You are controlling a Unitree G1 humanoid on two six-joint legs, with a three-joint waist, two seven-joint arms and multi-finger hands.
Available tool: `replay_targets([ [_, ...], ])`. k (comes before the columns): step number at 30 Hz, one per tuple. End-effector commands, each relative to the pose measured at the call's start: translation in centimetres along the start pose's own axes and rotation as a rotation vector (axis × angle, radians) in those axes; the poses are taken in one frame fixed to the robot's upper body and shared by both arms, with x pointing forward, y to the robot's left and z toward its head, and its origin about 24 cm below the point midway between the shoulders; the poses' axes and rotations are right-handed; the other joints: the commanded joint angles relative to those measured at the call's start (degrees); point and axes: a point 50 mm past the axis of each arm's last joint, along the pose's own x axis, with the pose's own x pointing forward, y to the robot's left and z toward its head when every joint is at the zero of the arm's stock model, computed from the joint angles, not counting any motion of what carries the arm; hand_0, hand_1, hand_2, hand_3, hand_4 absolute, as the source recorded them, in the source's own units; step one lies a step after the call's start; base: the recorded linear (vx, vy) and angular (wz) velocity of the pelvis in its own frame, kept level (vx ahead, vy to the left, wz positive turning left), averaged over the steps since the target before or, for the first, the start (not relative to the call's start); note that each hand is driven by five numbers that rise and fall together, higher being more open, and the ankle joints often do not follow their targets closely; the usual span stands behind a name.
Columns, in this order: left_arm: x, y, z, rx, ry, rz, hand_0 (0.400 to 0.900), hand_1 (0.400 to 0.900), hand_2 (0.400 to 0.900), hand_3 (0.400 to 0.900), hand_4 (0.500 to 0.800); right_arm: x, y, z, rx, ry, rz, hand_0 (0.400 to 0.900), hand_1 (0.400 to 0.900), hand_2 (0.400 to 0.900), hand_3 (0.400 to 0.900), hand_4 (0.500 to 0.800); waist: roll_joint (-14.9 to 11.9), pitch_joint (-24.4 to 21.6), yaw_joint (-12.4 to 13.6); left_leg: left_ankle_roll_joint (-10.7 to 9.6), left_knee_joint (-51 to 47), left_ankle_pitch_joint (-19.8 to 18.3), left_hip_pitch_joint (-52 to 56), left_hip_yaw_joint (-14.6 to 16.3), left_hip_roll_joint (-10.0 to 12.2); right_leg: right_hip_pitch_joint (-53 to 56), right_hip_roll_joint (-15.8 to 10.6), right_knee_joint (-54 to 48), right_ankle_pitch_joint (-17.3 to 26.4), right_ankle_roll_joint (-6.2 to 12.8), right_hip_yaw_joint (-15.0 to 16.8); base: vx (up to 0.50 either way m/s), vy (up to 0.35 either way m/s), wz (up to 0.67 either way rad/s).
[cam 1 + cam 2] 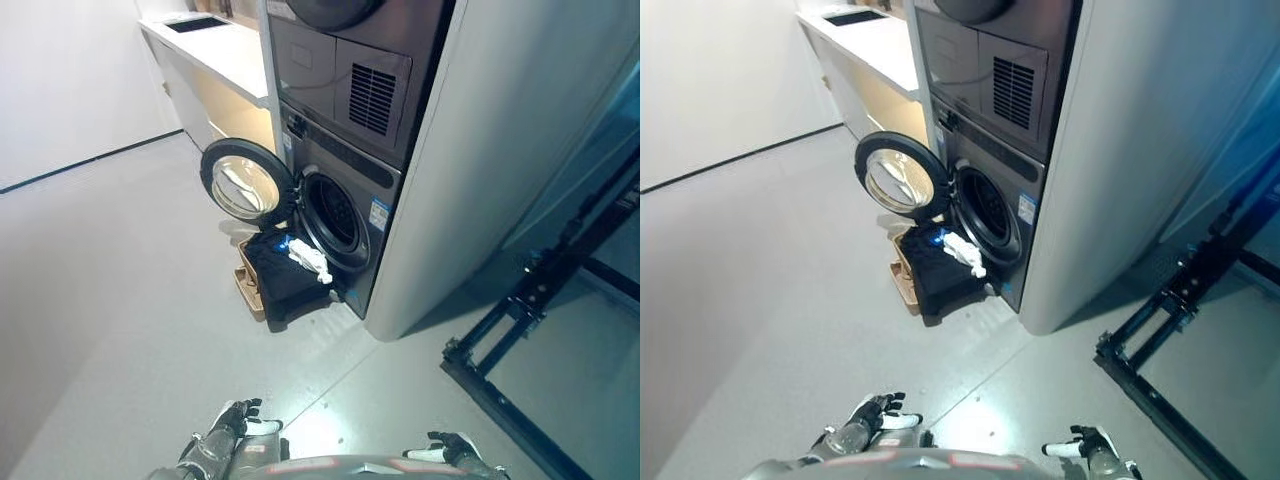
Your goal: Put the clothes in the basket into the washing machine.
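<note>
Left hand point(240, 414) and right hand point(448, 447) are seen near, low, both relaxed and empty. Farther off, the basket point(250, 288) sits on the floor just before the washing machine point(345, 215), draped with black clothes point(282, 275) and a white garment point(310, 260). Risk: open door point(243, 181) may be clipped, or cloth dragged and dropped on approach.

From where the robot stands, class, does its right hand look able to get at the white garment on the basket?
Probably not: the right hand hangs low near the robot, open floor lies between it and the white garment by the washing machine. Nothing blocks the way.
</note>
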Motion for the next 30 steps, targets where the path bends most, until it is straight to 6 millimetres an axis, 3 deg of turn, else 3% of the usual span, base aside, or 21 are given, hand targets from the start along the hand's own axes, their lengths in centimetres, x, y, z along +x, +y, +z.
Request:
replay_targets([
  [1, -0.7, 0.8, -3.1, 0.056, 0.109, 0.023, 0.9, 0.9, 0.9, 0.9, 0.8, -0.3, -0.4, -1.5, 0.033, 0.021, -0.033, 0.9, 0.9, 0.9, 0.9, 0.8, 0.5, 1.1, 2.0, 1.7, -21.7, 12.8, 2.5, 3.3, 2.1, 2.0, 1.0, 5.8, 1.4, 7.16, 6.3, 0.77, 0.04, -0.67],
  [2, -0.7, 0.9, -3.4, 0.061, 0.125, 0.026, 0.9, 0.9, 0.9, 0.9, 0.8, -0.3, -0.2, -1.9, 0.023, 0.036, -0.03, 0.9, 0.9, 0.9, 0.9, 0.8, 1.1, 0.4, 3.0, 1.2, -32.1, 14.1, 1.9, 4.4, 3.4, 5.9, 1.2, 4.6, -0.1, 7.77, 8.3, 0.39, 0.031, -0.39],
  [4, -0.8, 0.7, -3.7, 0.059, 0.134, 0.021, 0.9, 0.9, 0.9, 0.9, 0.8, -0.4, -0.2, -2.1, 0.018, 0.044, -0.032, 0.9, 0.9, 0.9, 0.9, 0.8, 0.7, 0.1, 3.7, 1.0, -36.5, 14.4, 0.7, 4.7, 3.4, 8.1, 0.5, 4.1, -1.0, 8.13, 9.7, 0.57, 0.069, -0.58],
  [6, -1.2, 0.6, -4.8, 0.037, 0.17, 0.024, 0.9, 0.9, 0.9, 0.9, 0.8, -0.5, 0.1, -3.0, -0.004, 0.073, -0.018, 0.9, 0.9, 0.9, 0.9, 0.8, 0.9, -2.0, 4.3, 0.9, -36.6, 16.5, 2.4, 4.9, 4.5, 12.0, -1.1, 4.1, -2.3, 9.17, 10.9, 0.62, 0.113, -0.68],
  [9, -1.2, 0.5, -4.9, 0.042, 0.175, 0.015, 0.9, 0.9, 0.9, 0.9, 0.8, -0.6, 0.3, -3.1, 0.002, 0.076, -0.009, 0.9, 0.9, 0.9, 0.9, 0.8, 0.0, -3.5, 4.3, 0.8, -36.5, 19.7, 3.9, 4.8, 3.5, 12.5, -2.8, 6.6, 0.3, 10.7, 10.3, 0.48, 0.141, -0.28],
  [10, -1.2, 0.4, -5.0, 0.054, 0.178, 0.0, 0.9, 0.9, 0.9, 0.9, 0.8, -0.6, 0.6, -3.3, 0.012, 0.077, 0.004, 0.9, 0.9, 0.9, 0.9, 0.8, -0.9, -4.4, 4.4, 1.2, -35.7, 19.9, 5.1, 5.0, 2.5, 12.3, -4.0, 9.7, 4.9, 12.78, 10.5, 0.42, 0.107, -0.22],
  [11, -1.2, 0.4, -5.1, 0.067, 0.182, -0.015, 0.9, 0.9, 0.9, 0.9, 0.8, -0.7, 0.9, -3.4, 0.013, 0.074, 0.017, 0.9, 0.9, 0.9, 0.9, 0.8, -1.6, -4.4, 3.9, 2.1, -35.6, 18.3, 8.6, 5.5, 1.1, 8.1, -4.7, 19.5, 14.8, 16.51, 8.8, 0.51, 0.167, -0.31],
  [12, -1.1, 0.7, -4.8, 0.069, 0.172, -0.003, 0.9, 0.9, 0.9, 0.9, 0.8, -0.6, 0.9, -3.1, 0.014, 0.065, 0.016, 0.9, 0.9, 0.9, 0.9, 0.8, -1.0, -3.6, 3.7, 2.7, -35.3, 17.7, 10.3, 5.8, 1.3, 4.8, -5.4, 25.3, 20.2, 17.34, 6.8, 0.41, 0.187, -0.16],
  [14, -0.8, 1.5, -3.7, 0.075, 0.14, 0.02, 0.9, 0.9, 0.9, 0.9, 0.8, -0.6, 1.1, -2.7, 0.037, 0.046, 0.015, 0.9, 0.9, 0.9, 0.9, 0.8, 0.5, -2.1, 2.6, 3.6, -35.3, 16.2, 13.9, 5.6, 1.8, 0.3, -4.8, 34.3, 24.2, 16.4, 4.9, 0.24, 0.19, 0.01],
  [15, -0.8, 1.5, -3.7, 0.075, 0.14, 0.02, 0.9, 0.9, 0.9, 0.9, 0.8, -0.6, 1.1, -2.7, 0.038, 0.046, 0.016, 0.9, 0.9, 0.9, 0.9, 0.8, 0.3, -2.0, 2.5, 3.6, -35.3, 16.2, 14.1, 5.6, 1.6, 0.4, -5.0, 34.7, 23.9, 16.38, 4.8, 0.21, 0.183, 0.04],
  [16, -0.7, 1.7, -3.2, 0.086, 0.126, 0.024, 0.9, 0.9, 0.9, 0.9, 0.8, -0.5, 1.0, -2.3, 0.053, 0.032, 0.011, 0.9, 0.9, 0.9, 0.9, 0.8, 1.1, -1.1, 1.8, 4.2, -35.4, 15.4, 15.9, 5.3, 1.9, -3.9, -4.6, 39.8, 23.9, 15.12, 3.7, 0.28, 0.228, 0.03],
  [17, -0.6, 2.5, -2.9, 0.083, 0.123, 0.053, 0.9, 0.9, 0.9, 0.9, 0.8, -0.6, 1.1, -2.3, 0.068, 0.036, 0.008, 0.9, 0.9, 0.9, 0.9, 0.8, 2.1, 0.2, 0.6, 4.9, -35.5, 13.6, 19.4, 4.9, 2.1, -10.9, -6.2, 44.2, 18.6, 13.04, 0.0, 0.28, 0.231, 0.0],
  [18, -0.6, 2.5, -2.9, 0.083, 0.123, 0.053, 0.9, 0.9, 0.9, 0.9, 0.8, -0.5, 1.1, -2.3, 0.068, 0.036, 0.008, 0.9, 0.9, 0.9, 0.9, 0.8, 2.2, 0.1, 0.6, 4.9, -35.5, 13.6, 19.2, 4.9, 2.2, -11.1, -6.0, 44.1, 18.7, 13.01, 0.0, 0.39, 0.209, 0.09],
  [19, -0.5, 3.0, -2.5, 0.099, 0.116, 0.071, 0.9, 0.9, 0.9, 0.9, 0.8, -0.6, 1.2, -2.8, 0.078, 0.052, 0.004, 0.9, 0.9, 0.9, 0.9, 0.8, 2.3, 0.6, -0.6, 4.9, -35.8, 11.9, 22.2, 4.3, 1.6, -15.0, -9.9, 40.0, 13.9, 11.5, -3.7, 0.32, 0.075, 0.15],
  [20, -0.4, 3.1, -2.2, 0.12, 0.109, 0.077, 0.9, 0.9, 0.9, 0.9, 0.8, -0.7, 1.2, -3.1, 0.08, 0.064, -0.001, 0.9, 0.9, 0.9, 0.9, 0.8, 2.2, 0.7, -1.3, 4.7, -36.0, 10.9, 23.6, 4.0, 1.1, -15.4, -11.9, 34.3, 12.4, 11.52, -5.8, 0.43, 0.069, 0.18],
  [22, -0.4, 3.2, -2.2, 0.152, 0.119, 0.081, 0.9, 0.9, 0.9, 0.9, 0.8, -0.8, 1.1, -3.6, 0.087, 0.082, -0.006, 0.9, 0.9, 0.9, 0.9, 0.8, 1.6, 0.2, -2.2, 4.1, -36.4, 8.9, 25.5, 4.3, 0.4, -16.0, -12.7, 24.0, 12.2, 12.53, -8.6, 0.28, -0.015, 0.1],
  [23, -0.4, 3.2, -2.2, 0.152, 0.119, 0.081, 0.9, 0.9, 0.9, 0.9, 0.8, -0.8, 1.2, -3.6, 0.087, 0.083, -0.006, 0.9, 0.9, 0.9, 0.9, 0.8, 1.7, 0.4, -2.3, 4.1, -36.3, 8.7, 25.9, 4.2, 0.5, -15.5, -12.7, 23.9, 12.0, 12.55, -8.8, 0.27, -0.028, 0.18],
  [25, -0.5, 3.4, -2.7, 0.206, 0.162, 0.088, 0.9, 0.9, 0.9, 0.9, 0.8, -0.9, 1.1, -4.1, 0.095, 0.11, -0.011, 0.9, 0.9, 0.9, 0.9, 0.8, 0.4, 0.0, -3.4, 3.6, -36.6, 6.3, 28.9, 3.6, -1.0, -14.7, -12.5, 13.6, 12.6, 13.78, -10.4, 0.39, -0.069, 0.37],
  [26, -0.7, 3.4, -3.4, 0.221, 0.203, 0.093, 0.9, 0.9, 0.9, 0.9, 0.8, -1.0, 1.2, -4.9, 0.11, 0.156, -0.012, 0.9, 0.9, 0.9, 0.9, 0.8, -1.1, -0.3, -3.8, 3.3, -36.0, 4.7, 30.2, 2.4, -2.3, -9.2, -11.7, 4.8, 11.7, 14.28, -7.5, 0.34, -0.079, 0.42],
  [28, -0.8, 4.1, -3.7, 0.192, 0.218, 0.128, 0.9, 0.9, 0.9, 0.9, 0.8, -1.2, 1.2, -5.7, 0.104, 0.193, -0.015, 0.9, 0.9, 0.9, 0.9, 0.8, -1.4, -0.7, -2.6, 3.0, -36.0, 4.5, 30.5, 3.5, -1.8, -8.5, -12.2, 3.5, 12.0, 14.39, -7.3, 0.23, -0.07, 0.19],
  [30, -1.0, 4.9, -4.2, 0.211, 0.266, 0.16, 0.9, 0.9, 0.9, 0.9, 0.8, -1.3, 0.8, -6.2, 0.116, 0.225, -0.03, 0.9, 0.9, 0.9, 0.9, 0.8, -1.5, -1.5, -1.9, 2.8, -36.7, 5.2, 30.6, 2.9, -0.9, -8.3, -11.1, 4.8, 10.5, 13.75, -7.7, 0.19, -0.05, 0.14],
])
